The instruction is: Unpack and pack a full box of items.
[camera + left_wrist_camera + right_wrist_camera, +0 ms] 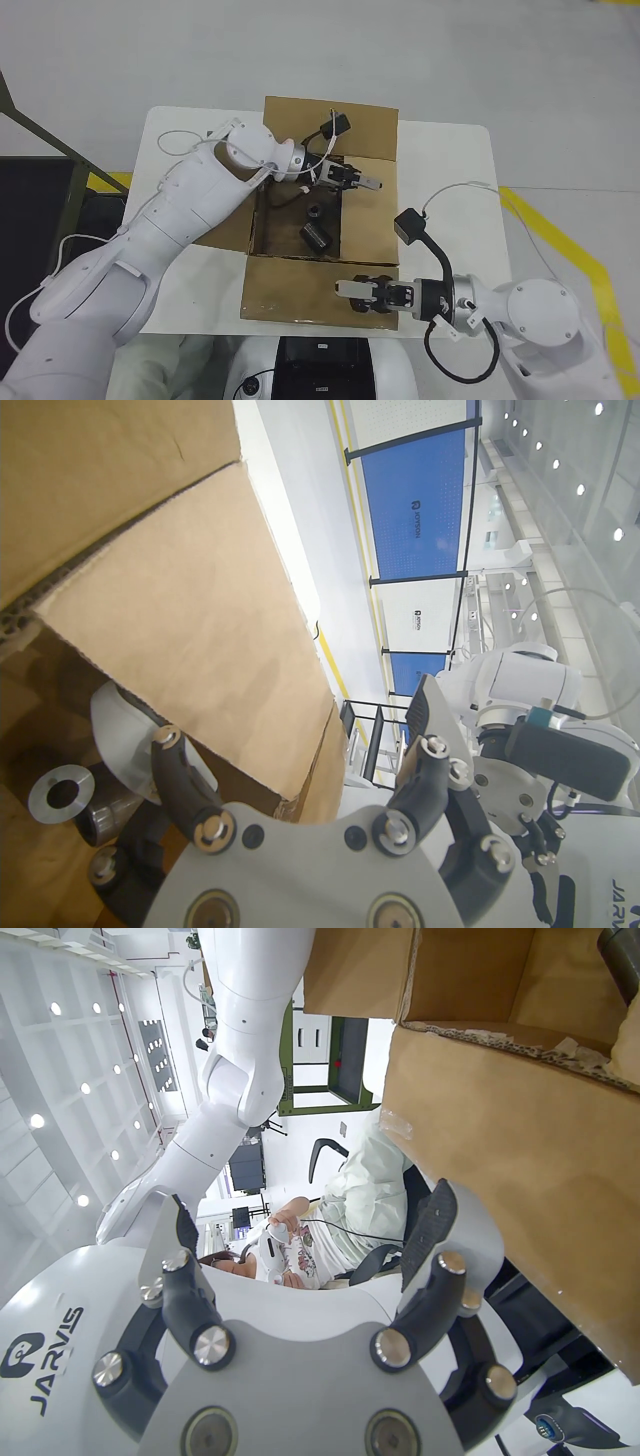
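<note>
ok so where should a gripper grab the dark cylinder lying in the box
Probably across the round body of the dark cylinder, mid-length, coming straight down through the open top of the box. It lies on its side on the floor, and the walls block a sideways approach.

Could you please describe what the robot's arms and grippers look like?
The left arm and right arm are glossy white, rounded, with thin white cables. The left gripper and right gripper have pale grey bodies, black linkages with silver pins, and ribbed black finger pads.
</note>
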{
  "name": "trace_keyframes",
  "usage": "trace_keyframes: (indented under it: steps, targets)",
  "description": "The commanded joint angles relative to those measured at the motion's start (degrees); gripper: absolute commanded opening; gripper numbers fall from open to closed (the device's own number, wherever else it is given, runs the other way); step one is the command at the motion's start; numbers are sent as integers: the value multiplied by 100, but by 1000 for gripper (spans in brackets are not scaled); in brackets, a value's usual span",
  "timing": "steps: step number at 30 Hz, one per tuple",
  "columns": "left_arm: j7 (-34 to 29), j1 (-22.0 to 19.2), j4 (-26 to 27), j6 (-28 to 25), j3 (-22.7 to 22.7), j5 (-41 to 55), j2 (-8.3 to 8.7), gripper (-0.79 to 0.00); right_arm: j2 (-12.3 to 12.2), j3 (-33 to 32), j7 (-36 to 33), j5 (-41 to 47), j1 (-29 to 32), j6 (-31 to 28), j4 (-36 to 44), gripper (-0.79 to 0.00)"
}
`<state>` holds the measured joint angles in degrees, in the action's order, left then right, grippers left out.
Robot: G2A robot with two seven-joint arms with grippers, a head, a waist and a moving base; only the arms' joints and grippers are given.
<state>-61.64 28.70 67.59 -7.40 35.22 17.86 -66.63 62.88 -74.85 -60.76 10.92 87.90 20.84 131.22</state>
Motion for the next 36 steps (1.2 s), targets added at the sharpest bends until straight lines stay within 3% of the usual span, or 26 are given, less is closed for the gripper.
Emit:
trace_keyframes:
  steps: [1, 9, 17, 22, 29, 36]
  targets:
    - [102, 5, -39, -130, 96, 127, -17, 0, -7, 55, -2, 12, -45, -18, -34, 0]
    - [220, 101, 167, -509, 620, 574, 30, 0, -15, 550, 65, -17, -170, 46, -224, 0]
    - [156, 202, 419, -554, 847, 999, -1, 0, -5, 931, 349, -138, -371, 24, -719, 0]
    - [87, 191, 489, -520, 851, 1139, -59, 0, -33, 727, 897, -321, -224, -245, -801, 0]
    - [17, 182, 487, -568, 956, 1224, -101, 0, -109, 352, 1171, -605, -4, -197, -576, 0]
    - [-215, 257, 534, -601, 1430, 1206, 11, 0, -168, -83, 1565, -779, 356, -276, -175, 0]
